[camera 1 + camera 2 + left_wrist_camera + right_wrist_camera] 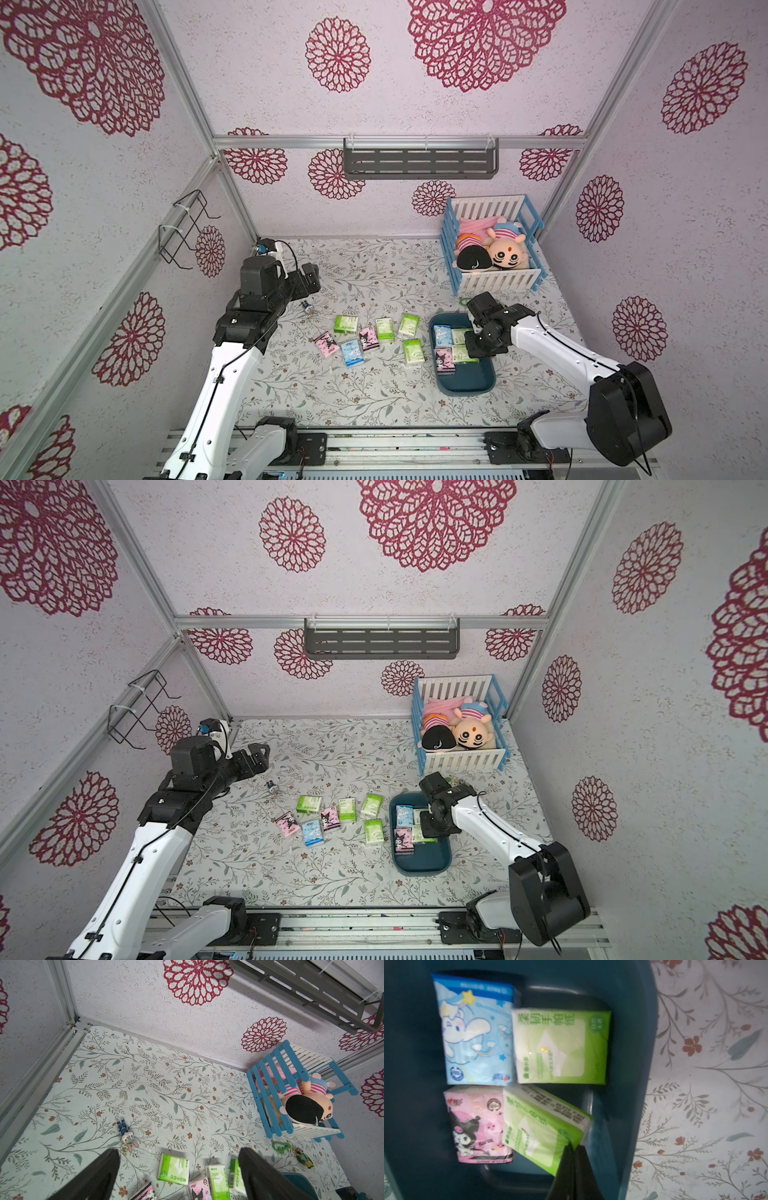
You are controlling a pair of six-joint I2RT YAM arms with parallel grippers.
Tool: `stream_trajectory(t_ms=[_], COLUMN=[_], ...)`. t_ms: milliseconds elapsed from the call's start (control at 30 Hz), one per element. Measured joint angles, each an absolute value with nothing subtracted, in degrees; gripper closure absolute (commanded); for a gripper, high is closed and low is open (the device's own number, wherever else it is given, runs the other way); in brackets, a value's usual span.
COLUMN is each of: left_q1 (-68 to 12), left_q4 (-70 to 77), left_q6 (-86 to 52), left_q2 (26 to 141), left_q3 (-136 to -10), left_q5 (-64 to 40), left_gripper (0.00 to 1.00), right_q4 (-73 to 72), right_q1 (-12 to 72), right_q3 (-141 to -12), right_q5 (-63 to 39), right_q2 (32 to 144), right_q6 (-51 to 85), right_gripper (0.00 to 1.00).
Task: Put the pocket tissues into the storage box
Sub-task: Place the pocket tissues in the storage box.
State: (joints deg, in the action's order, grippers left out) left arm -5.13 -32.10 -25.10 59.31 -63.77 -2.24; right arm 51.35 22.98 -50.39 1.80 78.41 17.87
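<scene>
Right pincer (572,1147) hangs inside the storage box (623,1053), its jaws almost together and nipping one corner of a tilted green pack (537,1126), which leans with that corner raised near the box wall; three more packs lie flat on the box floor beside it: a light blue pack (473,1030), a green pack (560,1047) and a pink pack (477,1124); left pincer (179,1152) hovers wide open and empty above the table (332,399), well apart from the box; seven other pocket tissues (384,329) lie loose on the table beside the box, on the left arm's side: four green, two pink, one light blue.
</scene>
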Motion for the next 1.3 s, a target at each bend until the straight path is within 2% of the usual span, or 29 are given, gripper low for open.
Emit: stream_trajectory(t_ms=[100,133,200,300,433,467,500,533,667,900,1300], left_q1=[-5.1,-5.1,-5.1,-5.1,-5.1,-5.1,-5.1,-5.1,-5.1,-5.1,-5.1], left_q4=[-32.1,-32.1,-32.2,-32.2,-32.2,-32.1,-32.1,-32.1,-32.0,-32.0,-32.0], left_q6=[-25.1,-25.0,-25.0,-25.0,-25.1,-25.1,-25.1,-25.1,-25.1,-25.1,-25.1], left_q2=[59.6,59.7,59.9,60.0,60.1,60.2,60.3,60.4,61.0,61.3,61.3], left_q3=[-63.8,-63.8,-63.9,-63.9,-63.9,-63.9,-63.9,-63.9,-63.9,-64.0,-64.0], left_q5=[-2.2,-2.2,-2.2,-2.2,-2.3,-2.3,-2.3,-2.3,-2.5,-2.6,-2.4], left_gripper=[0.03,0.03,0.03,0.03,0.03,0.03,0.03,0.03,0.03,0.03,0.03], right_q4=[49.5,49.1,48.4,47.9,47.9,47.6,47.4,47.3,47.0,46.6,44.1], right_q1=[22.9,22.9,22.9,22.9,23.7,24.4,25.5,26.9,30.7,30.9,28.7], right_q3=[-49.9,-49.8,-49.8,-49.8,-49.6,-49.1,-48.5,-47.6,-43.7,-39.0,-42.4], right_q5=[2.0,2.1,2.3,2.7,3.1,3.0,2.9,2.7,0.9,0.2,3.0], right_q2=[79.3,79.4,79.3,78.8,75.6,74.1,72.9,71.6,69.4,70.8,79.2], right_q6=[18.1,18.1,18.0,18.2,19.5,20.2,21.2,22.4,26.9,31.5,31.6], right_gripper=[0.52,0.48,0.43,0.43,0.54,0.67,0.86,1.0,1.0,1.0,1.0])
